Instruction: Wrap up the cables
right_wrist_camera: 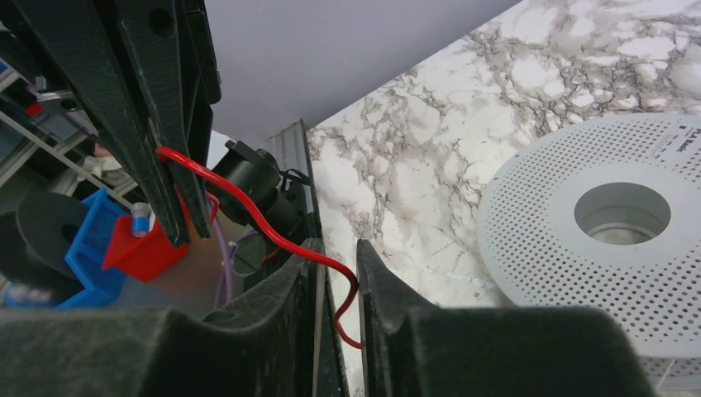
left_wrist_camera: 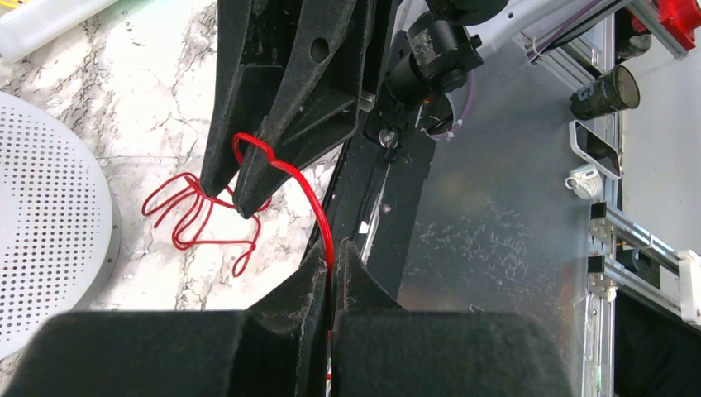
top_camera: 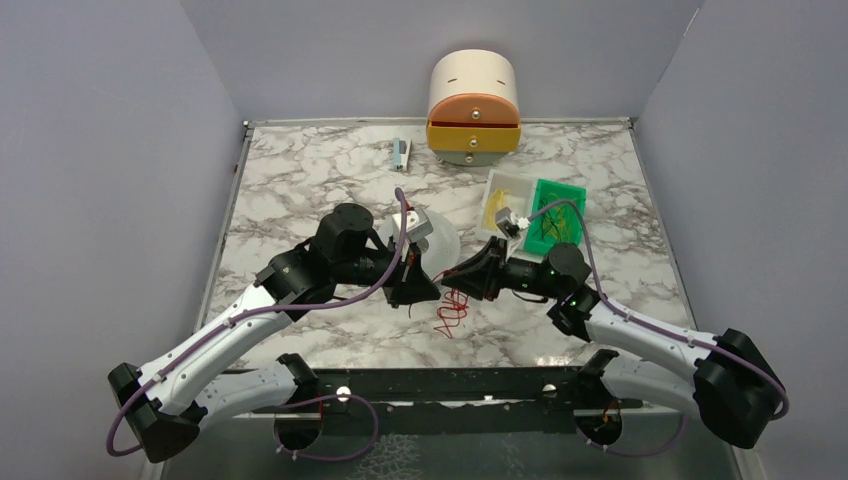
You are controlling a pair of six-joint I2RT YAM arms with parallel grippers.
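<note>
The cable is a thin curly red wire (top_camera: 450,315) whose loose loops (left_wrist_camera: 198,217) lie on the marble near the table's front middle. My left gripper (top_camera: 412,290) (left_wrist_camera: 332,248) is shut on a raised strand of the wire. That strand arcs across to my right gripper (top_camera: 462,275) (right_wrist_camera: 339,248), which faces the left one closely. The right jaws stand a little apart, and the red wire (right_wrist_camera: 248,211) snakes loosely through the gap, touching one finger (right_wrist_camera: 368,265). In the left wrist view the wire hooks over the right gripper's fingertips (left_wrist_camera: 248,207).
A white perforated spool disc (top_camera: 443,243) (right_wrist_camera: 612,248) (left_wrist_camera: 41,223) lies just behind both grippers. A cream and orange drawer unit (top_camera: 473,105) stands at the back. A white tray (top_camera: 503,200) and a green tray (top_camera: 557,215) holding thin wires sit back right. A small packet (top_camera: 401,153) lies back centre.
</note>
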